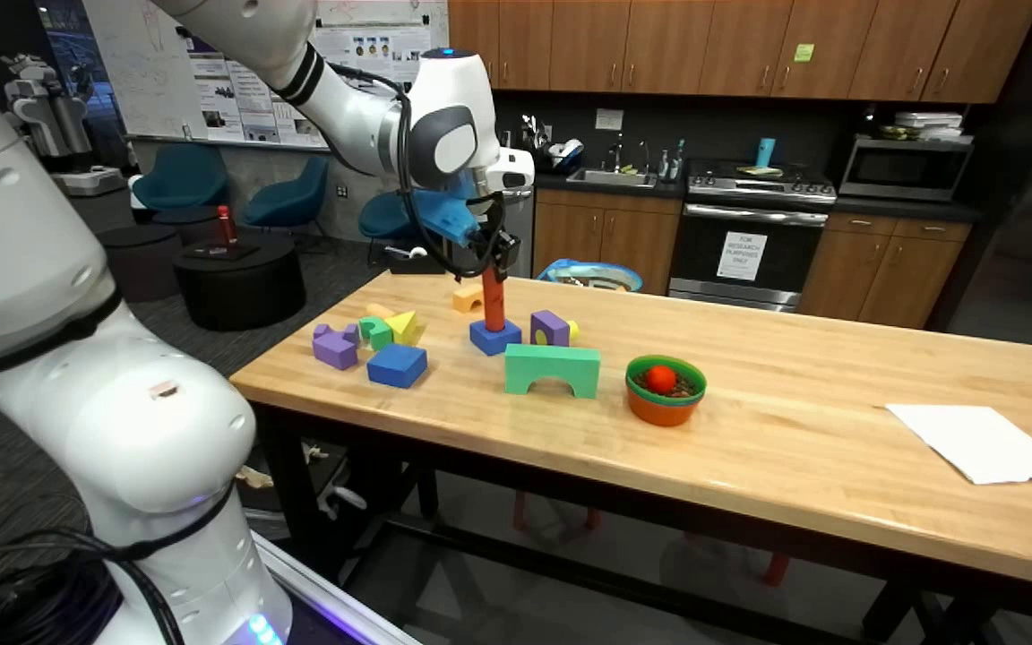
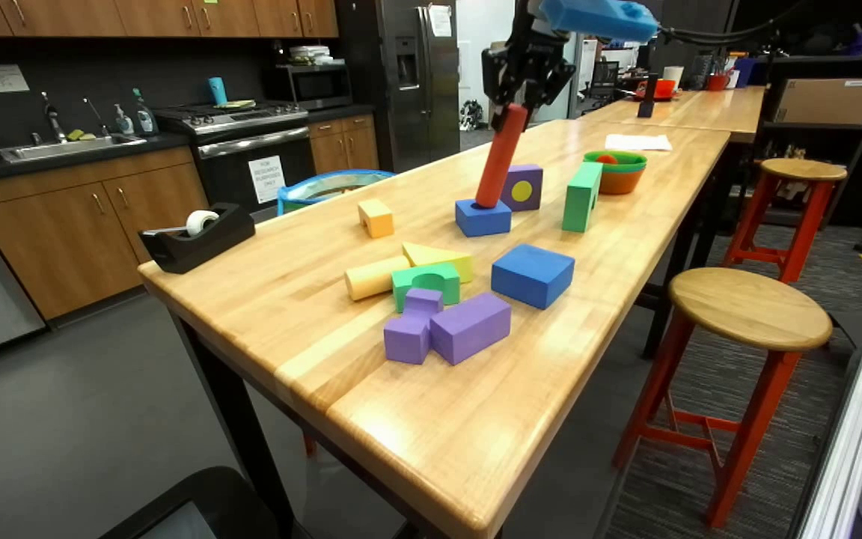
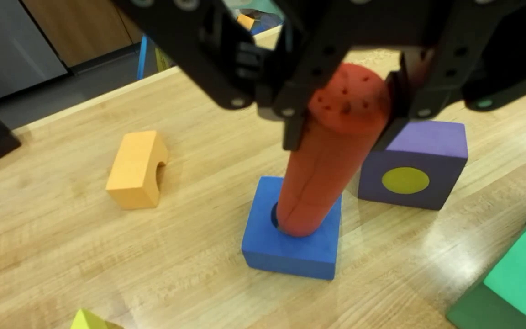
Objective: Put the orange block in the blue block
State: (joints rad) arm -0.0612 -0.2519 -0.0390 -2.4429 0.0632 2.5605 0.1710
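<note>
The orange block (image 1: 494, 305) is a tall red-orange pillar, also seen in an exterior view (image 2: 502, 159) and the wrist view (image 3: 320, 176). My gripper (image 3: 339, 137) is shut on its upper end, one finger on each side. The pillar leans. Its lower end meets the top of the small blue block (image 3: 286, 256), which lies flat on the table. A dark crescent of the block's hole shows beside the pillar; I cannot tell how deep the end sits. The blue block also shows in both exterior views (image 1: 494, 343) (image 2: 483, 221).
A purple block with a yellow disc (image 3: 411, 164) stands close beside the blue block. A green arch (image 1: 552, 363), a second blue block (image 2: 532, 273) and nested bowls (image 1: 664, 403) are nearby. An orange arch (image 3: 137, 169), yellow, green and purple blocks (image 2: 470, 327) and a tape dispenser (image 2: 199, 243) lie around.
</note>
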